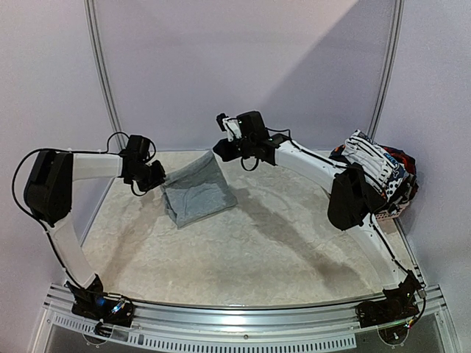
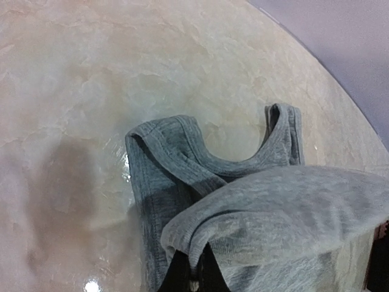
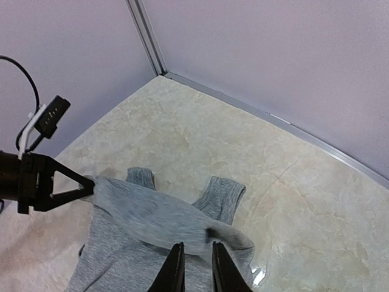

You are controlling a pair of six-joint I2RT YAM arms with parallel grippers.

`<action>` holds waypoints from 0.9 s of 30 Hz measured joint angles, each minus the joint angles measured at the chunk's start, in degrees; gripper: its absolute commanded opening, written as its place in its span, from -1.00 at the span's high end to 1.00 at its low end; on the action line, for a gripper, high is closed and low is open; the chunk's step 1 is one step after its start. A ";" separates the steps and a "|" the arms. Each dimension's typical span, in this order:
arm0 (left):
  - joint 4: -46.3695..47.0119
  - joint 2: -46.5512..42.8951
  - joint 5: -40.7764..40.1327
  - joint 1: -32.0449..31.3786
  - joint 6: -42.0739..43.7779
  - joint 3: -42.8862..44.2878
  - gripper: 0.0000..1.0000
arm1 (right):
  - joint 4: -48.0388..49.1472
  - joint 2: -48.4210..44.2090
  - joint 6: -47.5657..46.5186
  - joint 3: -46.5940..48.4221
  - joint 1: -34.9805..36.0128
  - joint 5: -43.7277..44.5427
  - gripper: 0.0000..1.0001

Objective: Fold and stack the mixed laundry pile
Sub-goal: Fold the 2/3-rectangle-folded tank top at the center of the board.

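A light grey sleeveless top (image 1: 199, 191) lies partly folded on the table (image 1: 257, 250), its upper layer lifted. My left gripper (image 1: 158, 179) is shut on the lifted left corner, and the cloth (image 2: 273, 207) drapes over its fingers (image 2: 182, 274). My right gripper (image 1: 223, 149) hovers at the top's far right corner. Its fingers stand slightly apart, open, with the blurred cloth (image 3: 140, 213) just below them (image 3: 197, 267). Two shoulder straps (image 3: 222, 194) lie flat on the table. The mixed laundry pile (image 1: 379, 173) sits at the far right, striped white piece uppermost.
A black joint sits at my right arm's elbow. A pink basket edge (image 1: 391, 213) shows under the pile. White walls with metal rails (image 1: 103, 81) close in the table's back and sides.
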 measured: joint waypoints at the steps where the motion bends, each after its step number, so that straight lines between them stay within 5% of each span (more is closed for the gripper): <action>1: 0.07 0.70 -0.13 0.17 0.00 0.57 1.00 | 0.33 0.00 -0.11 0.00 -0.02 -0.02 0.34; 8: -1.20 6.51 -0.35 1.38 0.55 7.17 1.00 | 1.51 -0.09 -0.28 -0.61 -0.39 0.09 -0.11; 14: -3.32 12.09 -0.13 3.54 0.81 14.05 0.96 | 2.71 -7.02 -0.63 -16.74 -0.48 0.76 -0.36; 16: -4.79 13.14 -0.17 4.42 1.03 15.50 0.67 | 2.89 -10.51 -0.63 -22.56 -0.48 1.38 -0.41; 18: -6.45 14.27 -0.26 5.29 1.88 17.70 0.04 | 3.52 -15.41 -0.66 -29.24 -0.50 2.05 -0.46; 22: -10.16 17.59 -0.15 7.61 3.56 25.40 -0.81 | 5.49 -25.66 -0.07 -39.78 -0.50 2.97 -0.56; 27: -12.46 15.93 -2.14 8.28 6.32 25.90 -0.87 | 8.41 -37.07 1.16 -49.68 -0.50 3.67 -0.64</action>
